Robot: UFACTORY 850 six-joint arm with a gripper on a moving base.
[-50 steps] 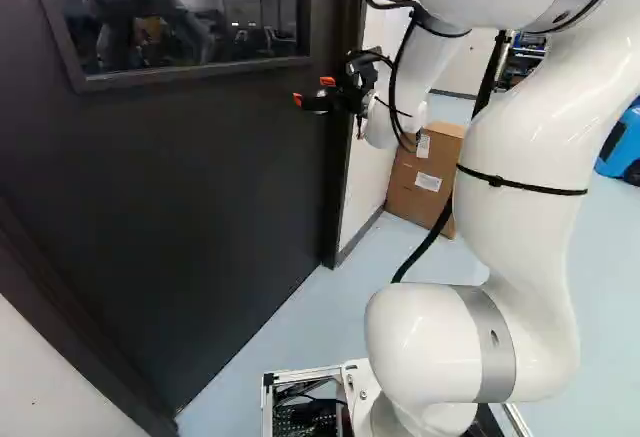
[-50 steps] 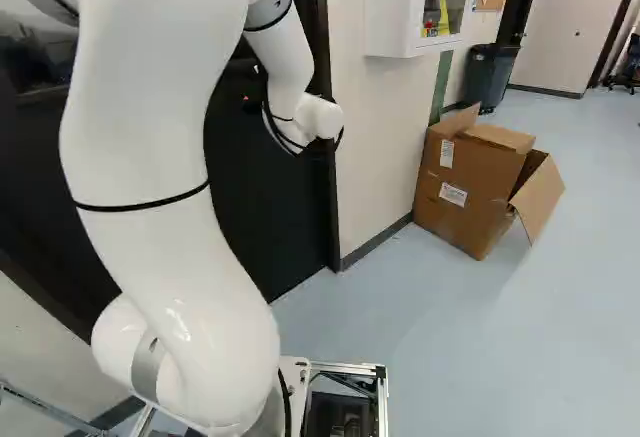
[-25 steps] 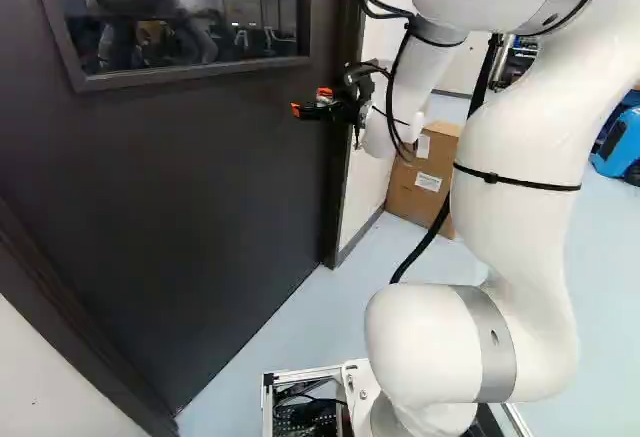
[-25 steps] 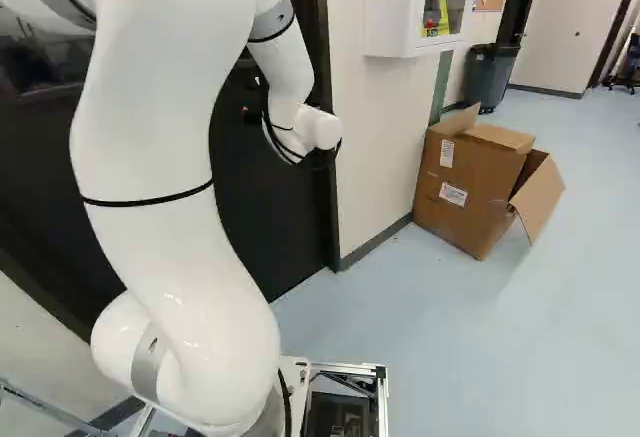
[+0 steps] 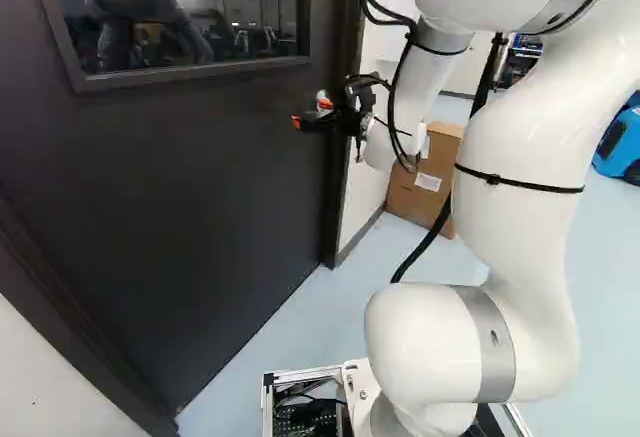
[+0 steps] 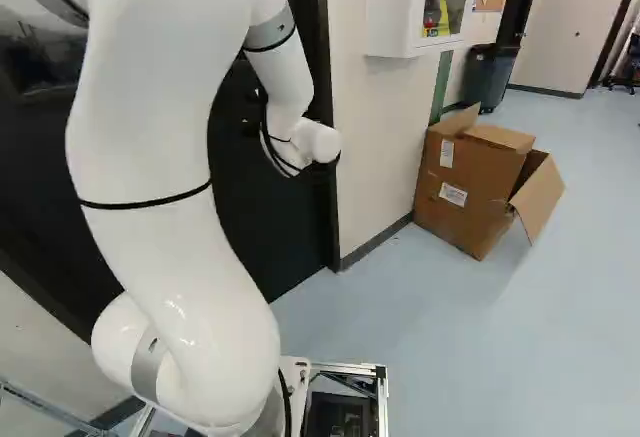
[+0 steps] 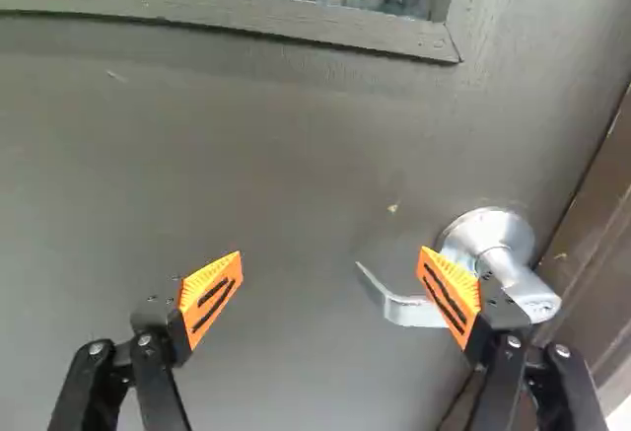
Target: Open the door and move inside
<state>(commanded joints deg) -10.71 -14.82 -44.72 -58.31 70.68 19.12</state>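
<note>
My gripper (image 5: 312, 121) is at the dark door (image 5: 180, 197) in the left base view, close to the door's edge by the frame. A bit of the silver handle (image 5: 322, 98) shows just above it. In the wrist view the gripper (image 7: 330, 259) is open, with mostly door surface between its fingers. One orange pad (image 7: 451, 293) overlaps the lever (image 7: 409, 311), whose curved tip reaches in between the two fingers; whether they touch is unclear. The round handle base (image 7: 488, 234) lies beyond that finger. The door appears closed.
The door's window (image 5: 180, 17) is above the gripper. Beside the door frame runs a white wall (image 6: 375, 147) with a cabinet (image 6: 415, 7). An open cardboard box (image 6: 470, 182) stands on the floor against it, and a dark bin (image 6: 490, 75) is farther back.
The arm's wrist has swung down, and the gripper is slightly lower than half a second ago, baring the handle above it. Base and door have not moved.
</note>
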